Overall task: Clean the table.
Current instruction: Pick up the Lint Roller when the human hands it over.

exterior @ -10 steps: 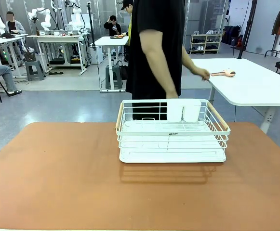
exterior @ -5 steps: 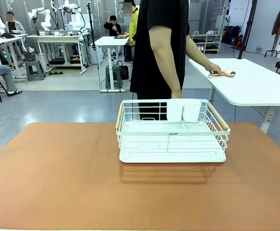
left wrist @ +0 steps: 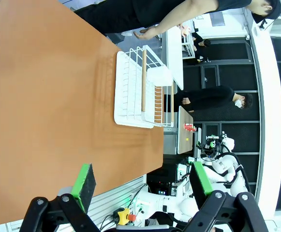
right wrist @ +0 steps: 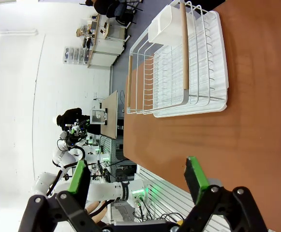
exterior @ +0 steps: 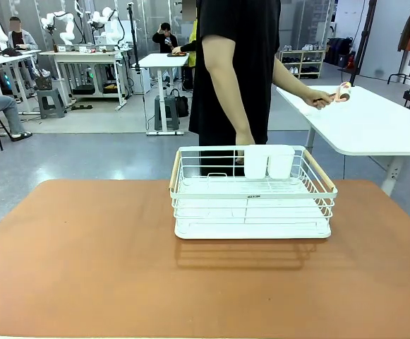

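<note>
**A:** One terracotta desk (exterior: pixel 85 261), filling the near half of the front view, far corners rounded. Long axis runs left-right across the frame.
**B:** Any print?
**A:** One small dark tag on the front rail of the wire rack (exterior: pixel 252 212), too small to read. Nothing else legible.
**B:** Counts?
**A:** One white rack on the desk, toward the far edge, slightly right of centre, long side parallel to the desk's. Two wooden handles (exterior: pixel 319 169), one per short end. Two white holders (exterior: pixel 255 162) side by side on the far rail.
**B:** Claws?
**A:** Left claw (left wrist: pixel 142 181) spread wide, nothing between the green pads, by the desk's edge. Right claw (right wrist: pixel 136 176) likewise wide and empty, looking along the desk at the rack.
**B:** People?
**A:** One person (exterior: pixel 233 63) in black at the far edge, behind the rack. One hand (exterior: pixel 245 138) hangs just behind the rack. The other hand (exterior: pixel 319 99) holds a pinkish item (exterior: pixel 342 92) above a white desk (exterior: pixel 374 127) to the right. Can't tell what the item is.
</note>
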Robot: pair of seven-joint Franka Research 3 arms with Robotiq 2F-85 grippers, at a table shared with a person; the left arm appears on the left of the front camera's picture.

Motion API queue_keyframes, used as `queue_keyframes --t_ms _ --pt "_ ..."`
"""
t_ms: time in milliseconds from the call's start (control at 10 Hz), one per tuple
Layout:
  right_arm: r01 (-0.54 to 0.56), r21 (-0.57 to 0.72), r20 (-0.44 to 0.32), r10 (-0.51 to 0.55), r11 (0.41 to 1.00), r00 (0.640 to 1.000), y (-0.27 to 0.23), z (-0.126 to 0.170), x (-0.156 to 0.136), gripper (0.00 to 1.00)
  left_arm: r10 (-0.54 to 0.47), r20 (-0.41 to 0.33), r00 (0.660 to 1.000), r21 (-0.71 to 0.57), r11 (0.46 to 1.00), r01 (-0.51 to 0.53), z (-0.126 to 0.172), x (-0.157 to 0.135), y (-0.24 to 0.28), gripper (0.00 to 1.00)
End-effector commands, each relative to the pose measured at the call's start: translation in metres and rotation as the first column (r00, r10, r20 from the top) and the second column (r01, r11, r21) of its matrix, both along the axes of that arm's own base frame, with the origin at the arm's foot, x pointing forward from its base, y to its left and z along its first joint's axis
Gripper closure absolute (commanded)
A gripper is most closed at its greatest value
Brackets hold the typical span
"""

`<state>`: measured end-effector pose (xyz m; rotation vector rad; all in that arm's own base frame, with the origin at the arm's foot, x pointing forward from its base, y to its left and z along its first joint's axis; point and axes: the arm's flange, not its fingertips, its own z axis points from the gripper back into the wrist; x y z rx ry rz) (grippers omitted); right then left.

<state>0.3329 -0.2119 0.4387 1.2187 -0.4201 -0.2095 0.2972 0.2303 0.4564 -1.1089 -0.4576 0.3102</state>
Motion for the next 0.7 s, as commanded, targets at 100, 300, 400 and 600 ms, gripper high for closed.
queue_keyframes --t_ms 100,300,400,600 --pt "0.004 0.008 0.022 -0.004 1.000 1.000 0.0010 0.0028 -0.0003 0.00 -0.008 0.029 1.000 -0.009 1.000 0.008 0.0031 -0.0022 0.0021 0.00" --pt "0.004 0.008 0.022 -0.004 1.000 1.000 0.0010 0.0028 -0.0003 0.00 -0.008 0.029 1.000 -0.009 1.000 0.008 0.0031 -0.0022 0.0021 0.00" --pt "0.004 0.008 0.022 -0.004 1.000 1.000 0.0010 0.0028 -0.0003 0.00 -0.008 0.029 1.000 -0.009 1.000 0.008 0.0031 -0.0022 0.0021 0.00" --pt "0.004 0.008 0.022 -0.004 1.000 1.000 0.0010 0.0028 -0.0003 0.00 -0.008 0.029 1.000 -0.009 1.000 0.008 0.0031 -0.0022 0.0021 0.00"
